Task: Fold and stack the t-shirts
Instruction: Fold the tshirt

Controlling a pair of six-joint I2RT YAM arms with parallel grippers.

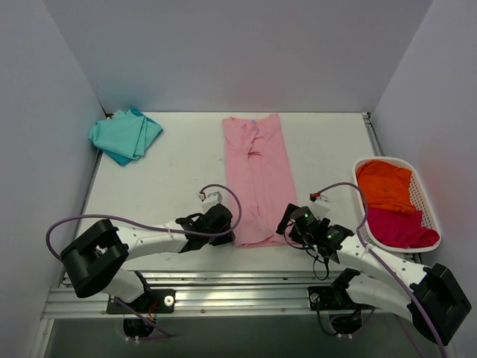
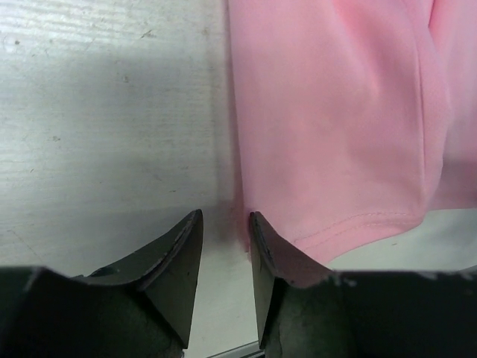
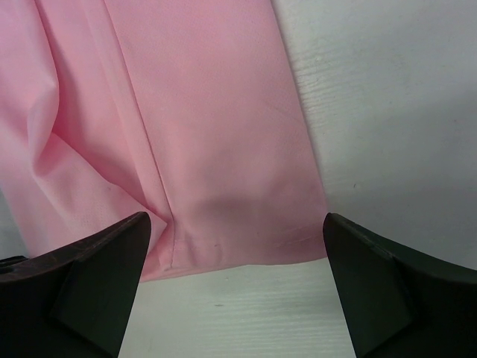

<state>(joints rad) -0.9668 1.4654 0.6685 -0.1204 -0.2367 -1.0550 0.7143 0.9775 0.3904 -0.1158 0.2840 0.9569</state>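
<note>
A light pink t-shirt (image 1: 257, 175) lies folded into a long strip down the middle of the table. Its hem is at the near end. My left gripper (image 1: 223, 220) is low at the hem's left corner. In the left wrist view its jaws (image 2: 226, 218) stand a narrow gap apart with bare table between them, and the pink cloth (image 2: 335, 134) touches the right finger. My right gripper (image 1: 292, 218) is wide open over the hem's right corner (image 3: 223, 246), holding nothing. A folded teal t-shirt (image 1: 125, 134) lies at the far left.
A white basket (image 1: 431, 205) at the right edge holds an orange shirt (image 1: 384, 186) and a magenta shirt (image 1: 399, 227). White walls enclose the table at the back and on both sides. A metal rail runs along the near edge.
</note>
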